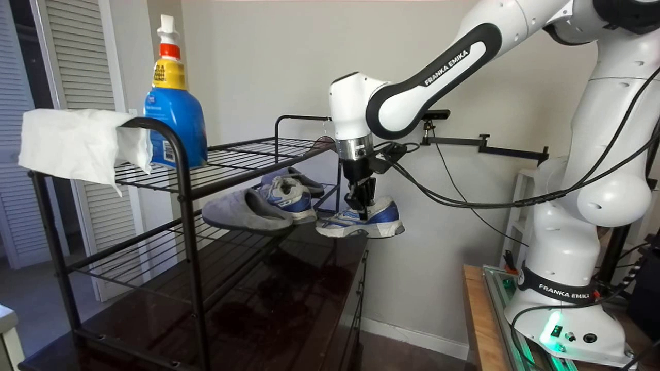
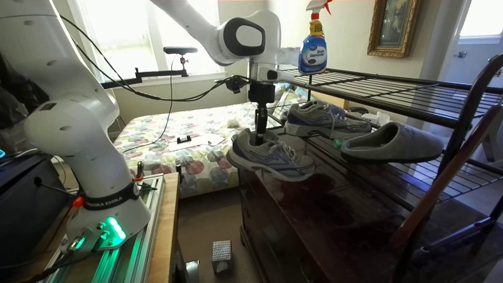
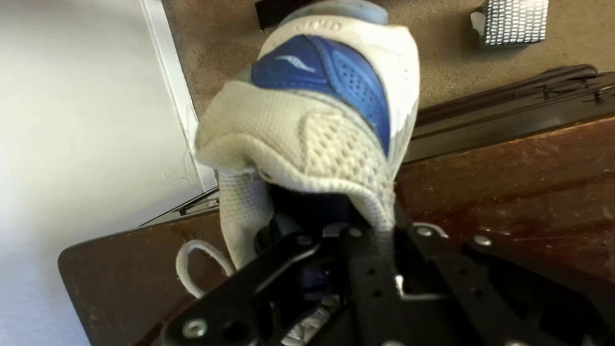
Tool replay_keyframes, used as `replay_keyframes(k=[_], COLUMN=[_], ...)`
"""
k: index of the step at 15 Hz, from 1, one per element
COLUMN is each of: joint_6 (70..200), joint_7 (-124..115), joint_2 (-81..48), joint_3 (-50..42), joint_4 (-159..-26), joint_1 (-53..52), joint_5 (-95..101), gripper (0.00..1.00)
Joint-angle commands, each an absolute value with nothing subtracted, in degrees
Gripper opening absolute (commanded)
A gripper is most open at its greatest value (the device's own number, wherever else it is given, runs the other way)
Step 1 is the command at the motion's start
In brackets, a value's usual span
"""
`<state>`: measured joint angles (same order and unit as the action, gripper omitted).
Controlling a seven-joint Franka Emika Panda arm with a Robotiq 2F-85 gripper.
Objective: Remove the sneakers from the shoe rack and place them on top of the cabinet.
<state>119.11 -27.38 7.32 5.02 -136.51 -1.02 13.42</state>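
The end effector (image 2: 259,139) pinches the held sneaker (image 2: 275,159) by its padded collar, jaws drawn narrow on the fabric; the shoe hangs near level over the edge of the cabinet (image 2: 330,236), heel jutting past it; it should prove light, soft in the mesh upper, firmer in the rubbery sole, hard to break, though a one-point hold may let it sway; from it, in an exterior view, the cabinet's dark, glossy top spreads toward five o'clock, probably slick; at two o'clock the second sneaker (image 2: 314,122) rests on a wire tier of the black tubular shoe rack (image 1: 192,257), its heel collar the likely place to grasp; at three o'clock lies a grey slipper (image 2: 416,143); farthest, toward one o'clock, stands a plastic spray bottle (image 2: 313,55).
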Motion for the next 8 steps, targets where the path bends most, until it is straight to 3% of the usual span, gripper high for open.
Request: replay_keyframes(k=[1, 8], joint_6=[121.5, 122.8], joint_7=[-32.8, -48.9], joint_2=[3.8, 6.0], joint_3=[5.6, 7.6], joint_4=[-135.4, -136.7], joint_1=[-1.0, -2.9], joint_5=[17.1, 30.8], gripper=[0.03, 0.03])
